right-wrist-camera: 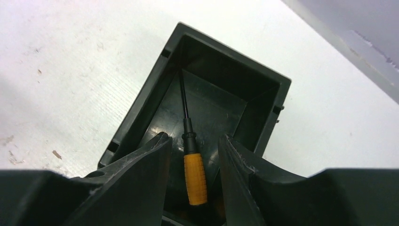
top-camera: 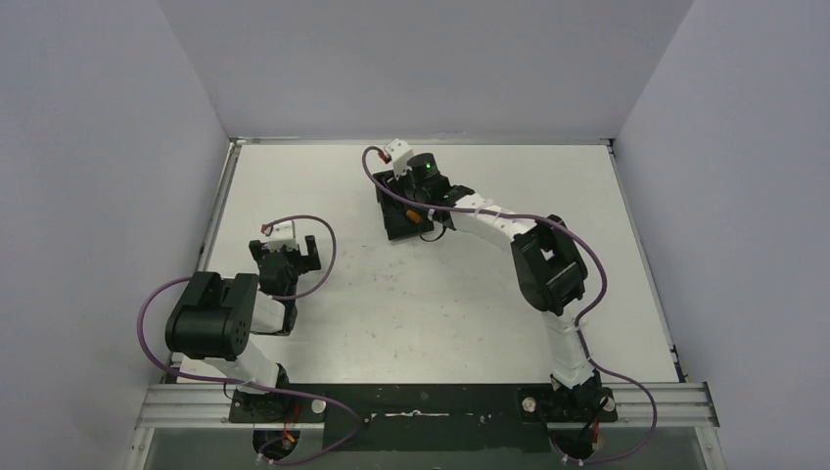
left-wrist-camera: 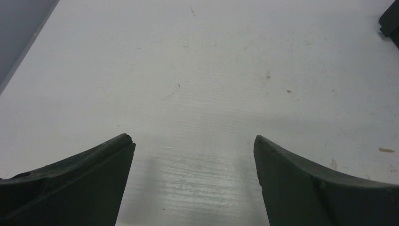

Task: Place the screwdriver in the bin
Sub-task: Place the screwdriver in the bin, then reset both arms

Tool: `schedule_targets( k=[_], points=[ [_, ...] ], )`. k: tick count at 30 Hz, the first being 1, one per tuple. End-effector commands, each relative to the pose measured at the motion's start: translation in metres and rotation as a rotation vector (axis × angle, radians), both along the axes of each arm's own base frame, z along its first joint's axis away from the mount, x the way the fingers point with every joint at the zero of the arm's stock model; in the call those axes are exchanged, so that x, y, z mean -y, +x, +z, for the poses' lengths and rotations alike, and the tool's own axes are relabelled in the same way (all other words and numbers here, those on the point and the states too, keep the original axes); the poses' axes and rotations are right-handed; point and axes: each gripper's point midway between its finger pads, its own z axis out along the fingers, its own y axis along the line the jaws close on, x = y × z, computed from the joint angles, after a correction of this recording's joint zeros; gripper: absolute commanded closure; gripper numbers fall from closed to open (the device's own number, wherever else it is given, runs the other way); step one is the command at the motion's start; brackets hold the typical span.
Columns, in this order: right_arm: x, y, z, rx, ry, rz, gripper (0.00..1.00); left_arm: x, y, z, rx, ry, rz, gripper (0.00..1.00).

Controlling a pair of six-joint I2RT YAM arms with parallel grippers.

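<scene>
The small black rectangular open-top plastic bin (right-wrist-camera: 134, 113) sits on the white table (right-wrist-camera: 70, 70) towards its far side, and the tiny screwdriver with the short orange handle and thin black shaft (right-wrist-camera: 195, 176) lies inside it. The shaft runs along the bin floor, with its tip towards the far left corner. The right gripper (right-wrist-camera: 192, 141) reaches over the far end of the bin. Its two dark fingers (right-wrist-camera: 141, 179) are spread to either side of the screwdriver, with a gap showing on each side, so nothing is clamped. The left gripper (left-wrist-camera: 194, 141) is well apart from the bin, over bare tabletop, its fingers wide apart and holding nothing.
</scene>
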Motion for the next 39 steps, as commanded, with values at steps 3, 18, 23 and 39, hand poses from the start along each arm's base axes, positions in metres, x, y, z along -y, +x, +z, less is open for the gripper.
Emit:
schedule_targets(
  k=[3,18,23,39],
  points=[
    [-0.007,0.003,0.119,0.147,0.148,-0.006,0.55,0.003,0.012,0.021,0.076,-0.001,-0.013,0.03],
    [0.007,-0.007,0.227,0.242,0.26,-0.053,0.0,0.003,0.012,0.021,0.078,-0.001,-0.013,0.03],
    [0.021,-0.008,0.255,0.263,0.307,-0.107,0.0,0.003,0.012,0.021,0.077,0.0,-0.013,0.03],
    [0.148,0.008,0.28,0.317,0.291,-0.298,0.0,0.003,0.012,0.021,0.077,-0.001,-0.013,0.03]
  ],
)
